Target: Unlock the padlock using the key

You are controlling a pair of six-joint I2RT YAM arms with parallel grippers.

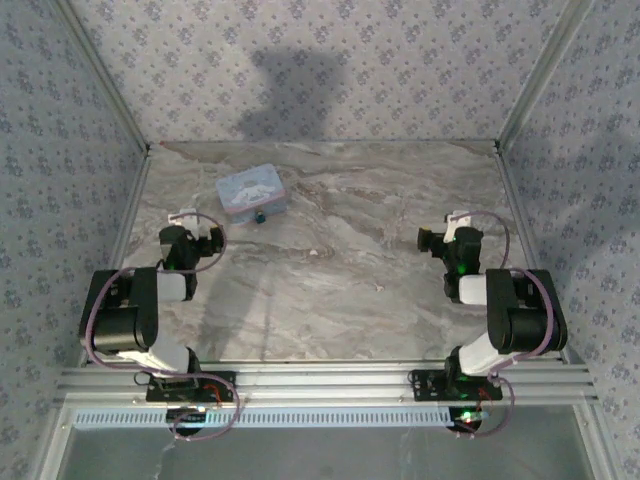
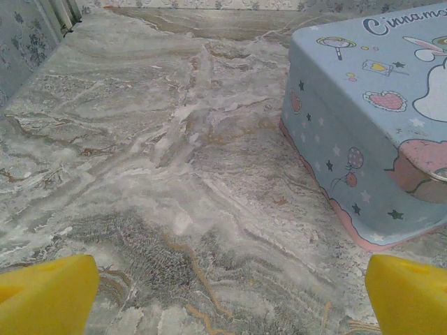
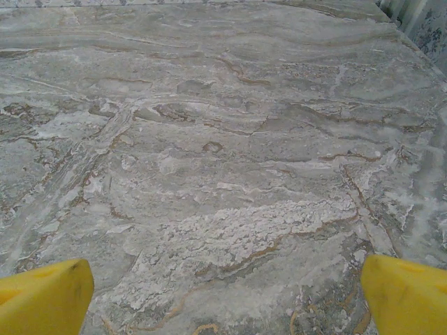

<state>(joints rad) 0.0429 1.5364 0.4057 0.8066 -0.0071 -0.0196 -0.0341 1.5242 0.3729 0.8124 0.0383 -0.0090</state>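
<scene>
Our left hand [image 2: 223, 299] is spread wide. Its two yellow fingertips sit at the bottom corners of the left wrist view with only bare marble between them, so it holds nothing. Our right hand [image 3: 223, 299] is spread the same way and is equally empty. Both hang low over the surface [image 1: 350, 285], each on its own side and well apart from the other. We read this as a ready stance with the first grasp not yet begun.

Outward from the left hand, the pale blue tin [image 2: 370, 125] lies just ahead and to the right, flat on the surface with its printed lid up. From above, the padlock [image 1: 259, 216] is a tiny dark speck against the near edge of the tin, apparently touching it. We judge that it hangs from the tin's clasp, which would explain why it sits there and not loose on the marble. It is closer to the left hand than to the right.

Much is hard to read. The right edge of the left wrist frame cuts off the tin, just where a silvery bit [image 2: 439, 174] begins, possibly the clasp. The padlock is too small from above to show its shackle or keyhole. The marble carries several pale flecks, and we cannot tell which of them, if any, is the key.
</scene>
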